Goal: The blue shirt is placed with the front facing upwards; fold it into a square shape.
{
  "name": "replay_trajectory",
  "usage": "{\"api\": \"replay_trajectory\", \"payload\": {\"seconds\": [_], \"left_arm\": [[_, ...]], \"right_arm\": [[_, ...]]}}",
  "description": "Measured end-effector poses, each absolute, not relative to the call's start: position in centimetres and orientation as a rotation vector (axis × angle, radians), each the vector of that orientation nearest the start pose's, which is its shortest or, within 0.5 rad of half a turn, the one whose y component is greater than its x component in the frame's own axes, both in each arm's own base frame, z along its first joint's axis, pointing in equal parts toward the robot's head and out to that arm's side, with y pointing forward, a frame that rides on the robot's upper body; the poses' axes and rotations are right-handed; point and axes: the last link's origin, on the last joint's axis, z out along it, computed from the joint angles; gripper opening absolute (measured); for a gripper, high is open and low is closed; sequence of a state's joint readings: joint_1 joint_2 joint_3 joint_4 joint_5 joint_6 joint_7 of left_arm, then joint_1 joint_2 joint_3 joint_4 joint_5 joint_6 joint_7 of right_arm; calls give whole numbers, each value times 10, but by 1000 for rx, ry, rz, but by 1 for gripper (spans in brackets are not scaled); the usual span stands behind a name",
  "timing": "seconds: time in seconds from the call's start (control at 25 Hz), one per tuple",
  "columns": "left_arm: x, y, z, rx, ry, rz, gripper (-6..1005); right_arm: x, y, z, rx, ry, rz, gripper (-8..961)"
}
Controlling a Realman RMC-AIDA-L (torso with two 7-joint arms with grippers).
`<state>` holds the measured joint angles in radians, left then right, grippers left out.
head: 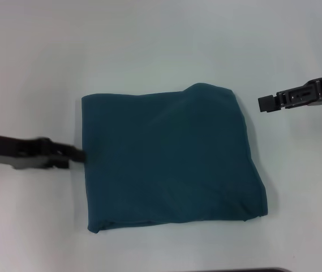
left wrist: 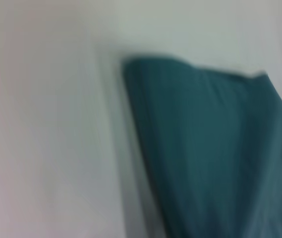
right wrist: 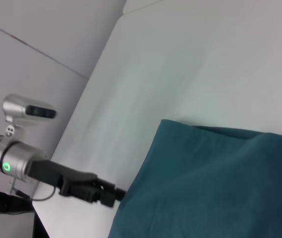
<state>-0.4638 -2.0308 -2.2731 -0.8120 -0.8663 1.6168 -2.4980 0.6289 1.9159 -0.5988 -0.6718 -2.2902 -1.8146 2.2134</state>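
Folded blue shirt [head: 169, 158] lying flat in a rough square on the white tabletop [head: 161, 51].

No print or collar shows on the shirt's upper face. The left gripper [head: 73, 153] sits low at the shirt's left edge, its tip touching or just beside the cloth; whether its jaws are clenched cannot be told. The right gripper [head: 269, 102] hovers off the shirt's far right corner, apart from the cloth, grasping nothing; its jaw state cannot be told either.

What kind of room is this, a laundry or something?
Probably a robot test lab, not a laundry: a bare white table, one folded blue shirt, the left gripper at its edge and the right gripper off it.
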Motion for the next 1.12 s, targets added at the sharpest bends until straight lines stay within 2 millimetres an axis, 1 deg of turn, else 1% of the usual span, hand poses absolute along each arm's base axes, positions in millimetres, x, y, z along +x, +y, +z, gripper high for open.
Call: {"api": "replay_trajectory", "payload": {"seconds": [0.08, 0.16, 0.2, 0.36, 0.44, 0.6, 0.64, 0.72, 0.84, 0.88, 0.92, 1.0, 1.12], "left_arm": [[-301, 300, 22, -2288, -2002, -233, 412], [-298, 298, 36, -2285, -1952, -290, 455], [-296, 296, 38, -2299, -1942, -303, 497], [-284, 285, 35, -2430, -1939, -333, 663], [-276, 279, 32, -2498, -1939, -381, 739], [-262, 272, 37, -2591, -1913, -606, 880], [-260, 270, 36, -2608, -1918, -657, 879], [-260, 268, 32, -2614, -1949, -703, 876], [-264, 267, 32, -2585, -1973, -734, 874], [-267, 266, 36, -2558, -1977, -758, 874], [-267, 266, 36, -2558, -1977, -758, 874], [-269, 266, 38, -2540, -1979, -771, 873], [-271, 266, 39, -2535, -1975, -772, 873]], "right_arm": [[271, 331, 61, -2639, 1714, 424, 559], [271, 331, 60, -2641, 1716, 426, 559], [270, 330, 59, -2644, 1722, 427, 559], [267, 324, 54, -2689, 1745, 427, 559], [264, 319, 52, -2727, 1750, 427, 559], [260, 312, 50, -2788, 1760, 428, 559], [259, 310, 49, -2795, 1768, 433, 560], [258, 306, 44, -2814, 1781, 447, 560], [254, 297, 30, -2855, 1826, 454, 560], [254, 291, 21, -2875, 1862, 427, 560], [254, 291, 21, -2875, 1862, 427, 560], [257, 286, 13, -2877, 1902, 399, 560], [265, 280, 9, -2847, 1960, 345, 560]]}}
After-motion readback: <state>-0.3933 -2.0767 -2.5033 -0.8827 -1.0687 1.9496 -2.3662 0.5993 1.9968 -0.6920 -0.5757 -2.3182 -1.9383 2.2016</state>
